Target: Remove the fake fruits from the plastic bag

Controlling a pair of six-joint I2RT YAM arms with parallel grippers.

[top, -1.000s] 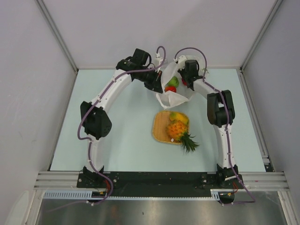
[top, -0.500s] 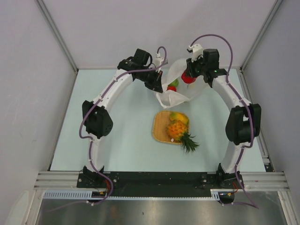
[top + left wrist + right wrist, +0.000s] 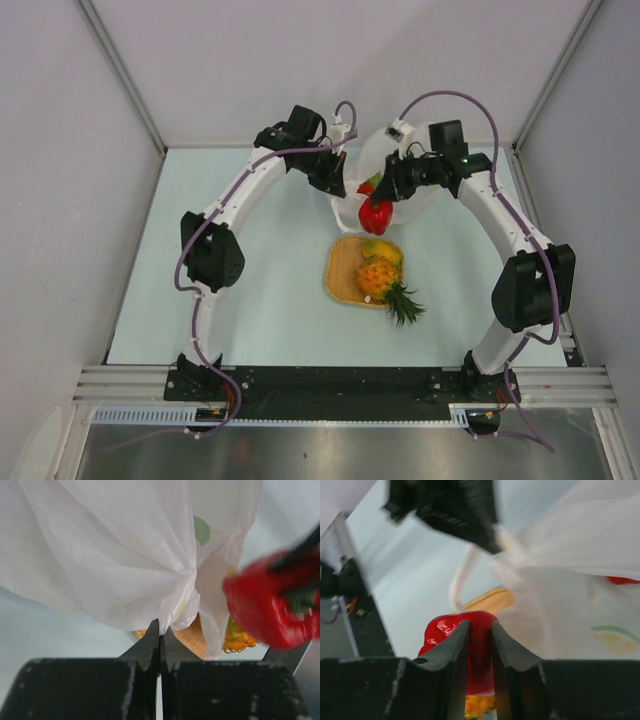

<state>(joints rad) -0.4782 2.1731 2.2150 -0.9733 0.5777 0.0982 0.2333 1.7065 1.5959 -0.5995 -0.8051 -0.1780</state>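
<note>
Lying at the far side of the worktop (image 3: pixel 250 280), the plastic bag (image 3: pixel 115 555) has its edge pinched in the clenched left end effector (image 3: pixel 159 630). Nearer, the orange woven tray (image 3: pixel 340 275) carries a pineapple (image 3: pixel 385 280) and a mango (image 3: pixel 383 248). The right end effector (image 3: pixel 480 624) grasps a red fake pepper (image 3: pixel 376 215), held between the bag and the tray.
</note>
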